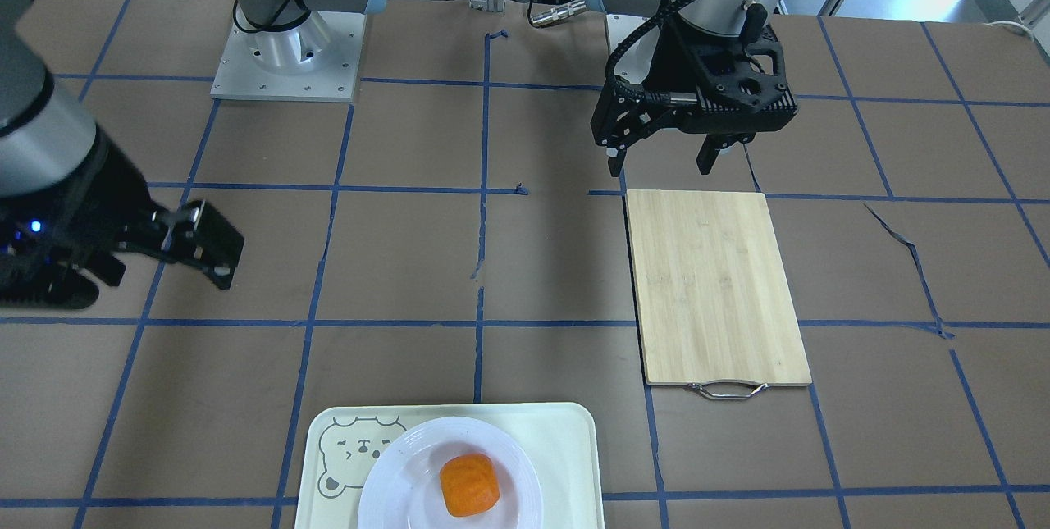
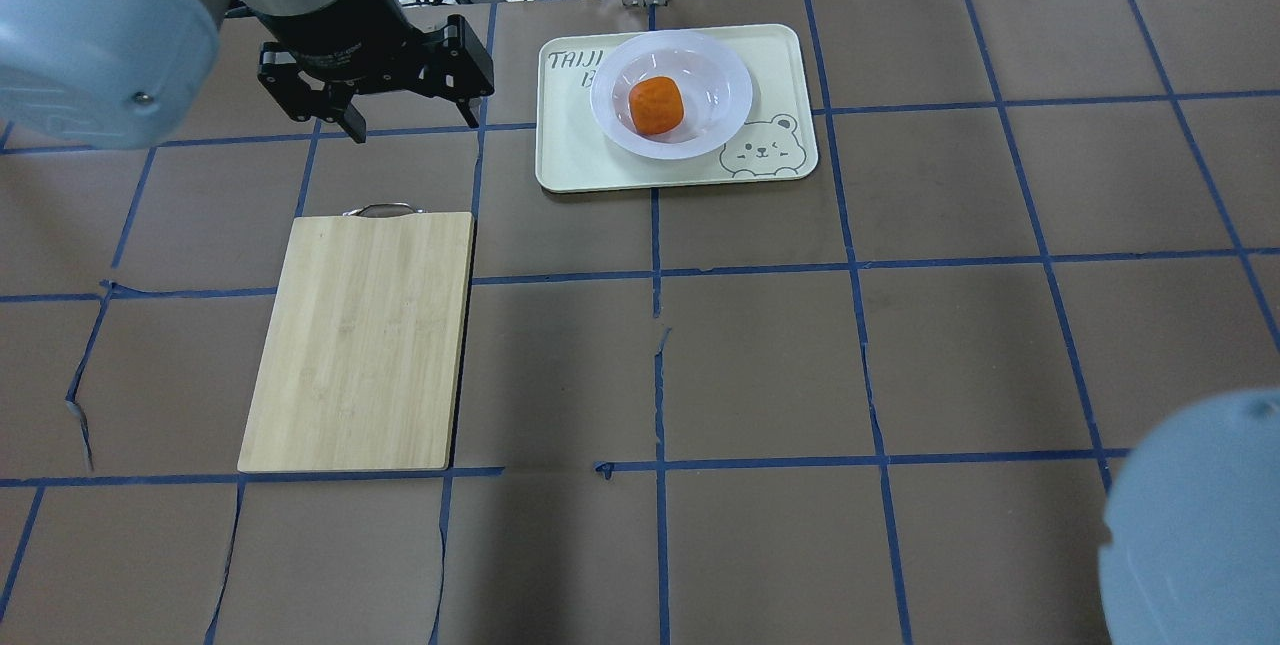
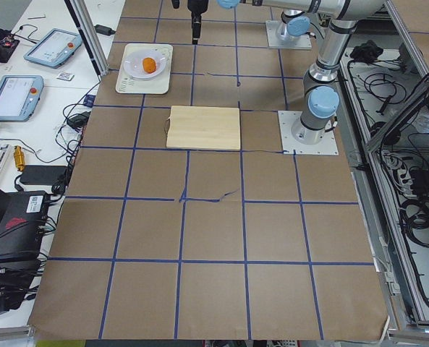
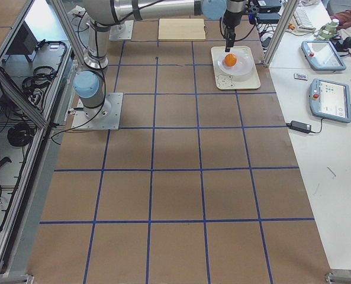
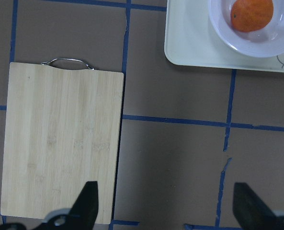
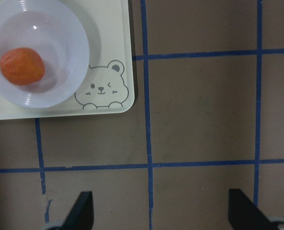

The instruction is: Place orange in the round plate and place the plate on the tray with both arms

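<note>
the orange point(image 2: 656, 105) sits in the sunken middle of the plate point(image 2: 720, 75), and the plate rests on the tray point(image 2: 570, 160) at the far middle of the counter point(image 2: 900, 345), partly covering the lettering and just beside the bear drawing. judged from that, both parts of the task look done and the step in hand is the pull-away at the end.

the left fingers point(image 5: 86, 203) are spread wide with nothing between them, hanging above the counter near the cutting board point(image 2: 360, 345), well apart from the tray. the right fingers point(image 6: 82, 208) are also spread and empty, off to the other side of the tray and clear of it.

nothing more seems to need gripping. the next move probably calls only for both arms to go to a rest pose, keeping high enough to avoid knocking the tray's rim or the board. the plate appears to lie flat, but its far edge is close to the tray's rim, so a check that it is seated inside would be sensible.
</note>
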### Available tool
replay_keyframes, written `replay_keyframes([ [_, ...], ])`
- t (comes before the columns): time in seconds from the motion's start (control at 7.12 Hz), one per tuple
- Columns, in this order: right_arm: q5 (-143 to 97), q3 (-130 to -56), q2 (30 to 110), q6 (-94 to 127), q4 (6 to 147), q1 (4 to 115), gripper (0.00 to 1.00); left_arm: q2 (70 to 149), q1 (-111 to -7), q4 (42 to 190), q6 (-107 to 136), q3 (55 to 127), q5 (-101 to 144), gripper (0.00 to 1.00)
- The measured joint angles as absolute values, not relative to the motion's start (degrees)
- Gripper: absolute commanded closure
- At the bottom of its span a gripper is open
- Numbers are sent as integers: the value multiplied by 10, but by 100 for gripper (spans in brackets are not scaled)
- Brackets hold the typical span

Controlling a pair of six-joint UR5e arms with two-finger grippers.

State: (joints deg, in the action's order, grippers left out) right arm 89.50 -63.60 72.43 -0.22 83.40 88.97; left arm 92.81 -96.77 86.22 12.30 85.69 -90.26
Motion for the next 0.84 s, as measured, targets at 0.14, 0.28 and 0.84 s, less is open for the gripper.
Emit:
replay_keyframes([
  [0.14,900,-674,779,-8,825,897,0,928,-968,862,123,857,-903,0],
  [0.28,901,-720,820,-11,834,902,0,928,-968,862,123,857,-903,0],
  [0.84,901,-827,857,-16,965,907,0,928,-968,862,123,857,-903,0],
])
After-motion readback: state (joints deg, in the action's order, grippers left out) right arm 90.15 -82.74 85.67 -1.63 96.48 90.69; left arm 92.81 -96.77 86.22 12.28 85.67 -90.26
